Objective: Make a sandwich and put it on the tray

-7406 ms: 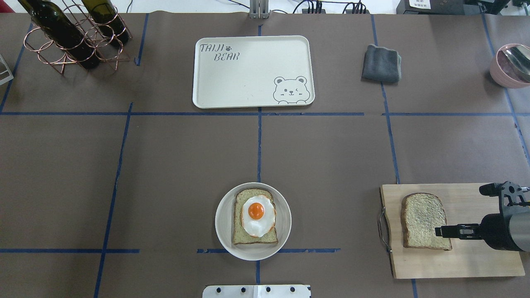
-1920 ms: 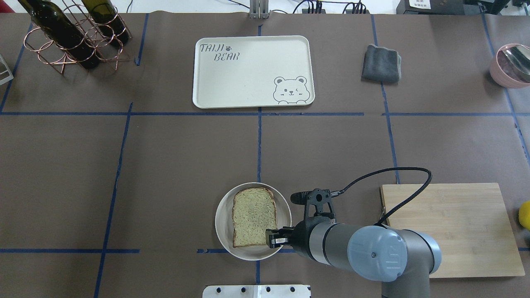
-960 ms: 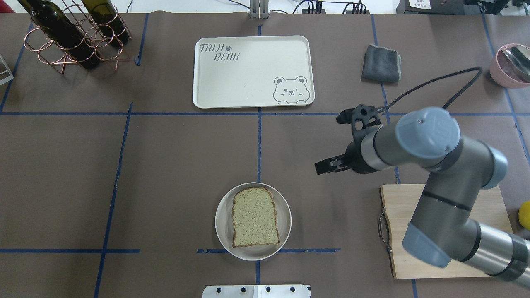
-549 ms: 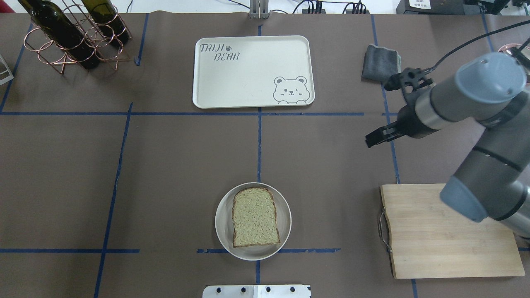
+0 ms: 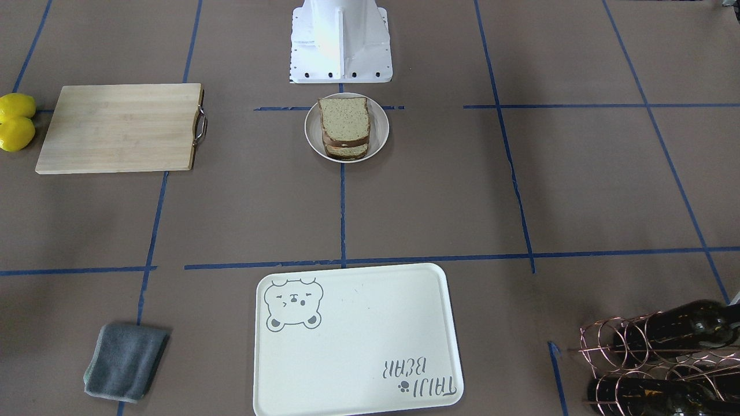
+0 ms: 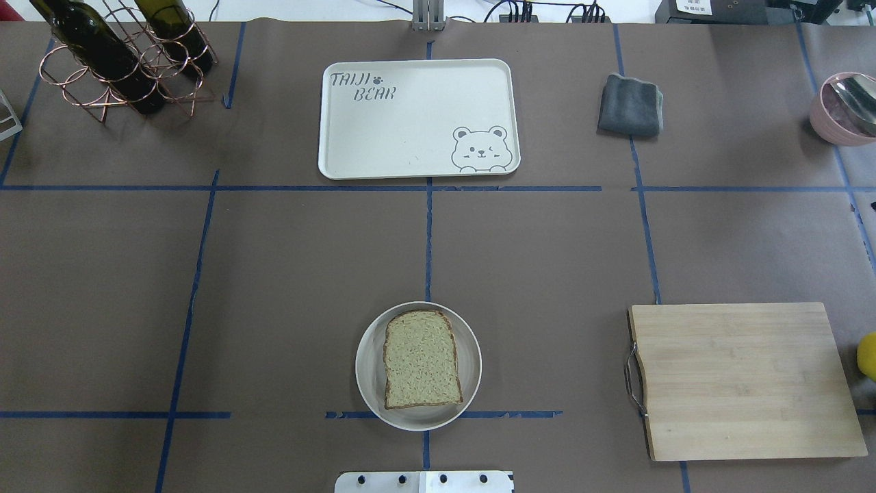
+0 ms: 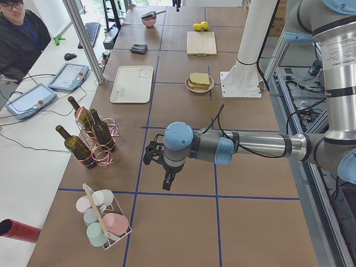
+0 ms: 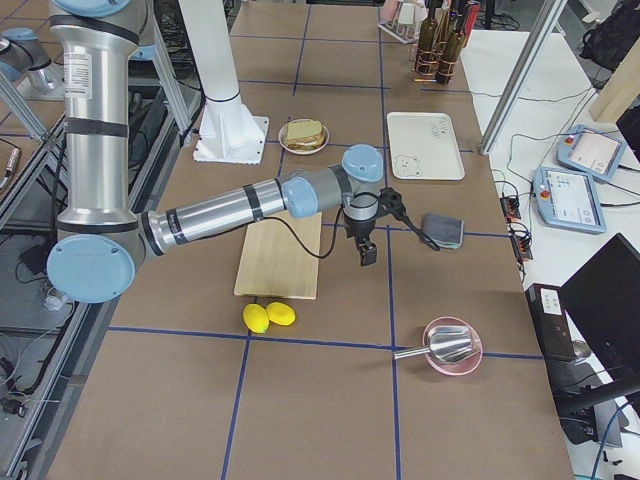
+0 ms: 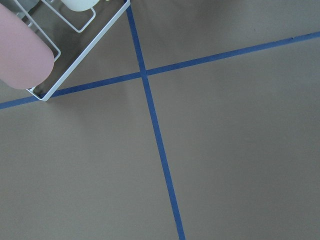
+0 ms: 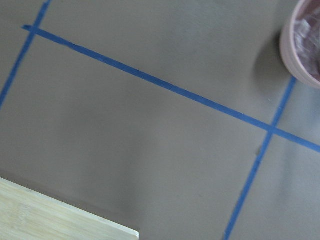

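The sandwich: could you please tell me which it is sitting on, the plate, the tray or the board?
The sandwich sits on the round white plate. The tray and the board are rectangular, and it touches neither.

L tool pointing down, R tool likewise

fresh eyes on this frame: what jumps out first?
The stacked sandwich on the round white plate, centred at the robot's edge of the table, draws the eye first. Straight across from it lies the cream bear tray, with nothing on it yet. The left arm and right arm hang well away from the food and show only in the side views.
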Available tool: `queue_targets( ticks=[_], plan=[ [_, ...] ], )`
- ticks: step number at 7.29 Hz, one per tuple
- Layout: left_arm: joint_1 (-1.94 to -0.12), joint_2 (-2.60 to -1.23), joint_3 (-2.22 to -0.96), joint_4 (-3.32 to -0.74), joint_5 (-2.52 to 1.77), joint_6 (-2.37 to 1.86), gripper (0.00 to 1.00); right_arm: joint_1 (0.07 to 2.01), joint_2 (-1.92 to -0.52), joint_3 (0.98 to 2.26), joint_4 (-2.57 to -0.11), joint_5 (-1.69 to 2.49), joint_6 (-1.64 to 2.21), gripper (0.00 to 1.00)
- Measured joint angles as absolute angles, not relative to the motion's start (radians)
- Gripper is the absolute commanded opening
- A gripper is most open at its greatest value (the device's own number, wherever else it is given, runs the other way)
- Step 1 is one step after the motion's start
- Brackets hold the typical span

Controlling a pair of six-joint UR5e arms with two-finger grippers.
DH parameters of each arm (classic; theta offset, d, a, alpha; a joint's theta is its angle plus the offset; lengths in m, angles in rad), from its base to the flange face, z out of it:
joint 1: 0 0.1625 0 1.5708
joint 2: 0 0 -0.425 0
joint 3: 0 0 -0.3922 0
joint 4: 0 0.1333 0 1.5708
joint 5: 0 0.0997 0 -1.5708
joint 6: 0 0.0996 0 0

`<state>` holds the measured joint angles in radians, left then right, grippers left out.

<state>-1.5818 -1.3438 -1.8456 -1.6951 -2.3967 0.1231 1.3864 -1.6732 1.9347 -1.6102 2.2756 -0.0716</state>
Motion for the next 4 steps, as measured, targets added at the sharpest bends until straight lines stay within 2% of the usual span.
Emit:
queue_targets(
  ticks=[4],
  plan=[
    [-1.582,-1.352,-1.847,-1.697,-2.398,0.124,1.0,1.543,-1.8,1.926,-1.642,2.276,-0.138,1.0]
  ],
)
